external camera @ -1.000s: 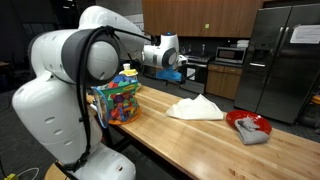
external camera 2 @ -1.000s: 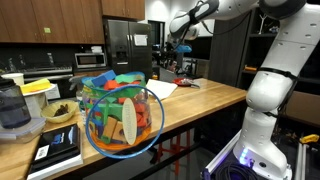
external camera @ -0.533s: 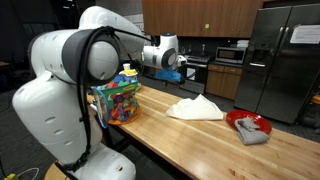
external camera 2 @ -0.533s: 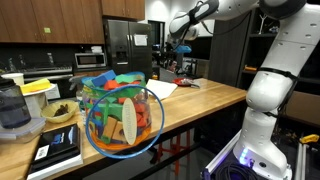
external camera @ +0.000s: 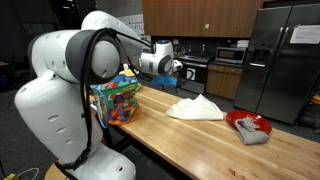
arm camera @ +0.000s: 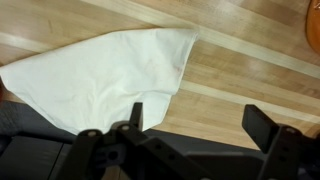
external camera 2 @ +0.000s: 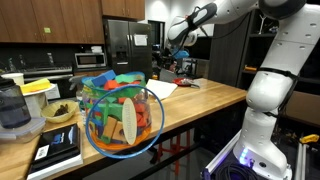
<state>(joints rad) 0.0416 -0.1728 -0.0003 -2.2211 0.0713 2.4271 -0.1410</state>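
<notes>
While the gripper (arm camera: pixel 200 128) hangs above the wooden counter (arm camera: pixel 255 85), jaws wide and empty, the white cloth (arm camera: pixel 100 75) lies at its ten o'clock in the wrist view.

1 white cloth (arm camera: pixel 110 75) lies loosely spread on the wooden countertop (arm camera: pixel 250 70), well below the gripper (arm camera: pixel 197 118) and apart from it. From the wrist it reads as a rough triangle with soft folds, mostly beyond 1 finger. In an exterior view it is a low rumpled heap (external camera: pixel 195 108).
</notes>
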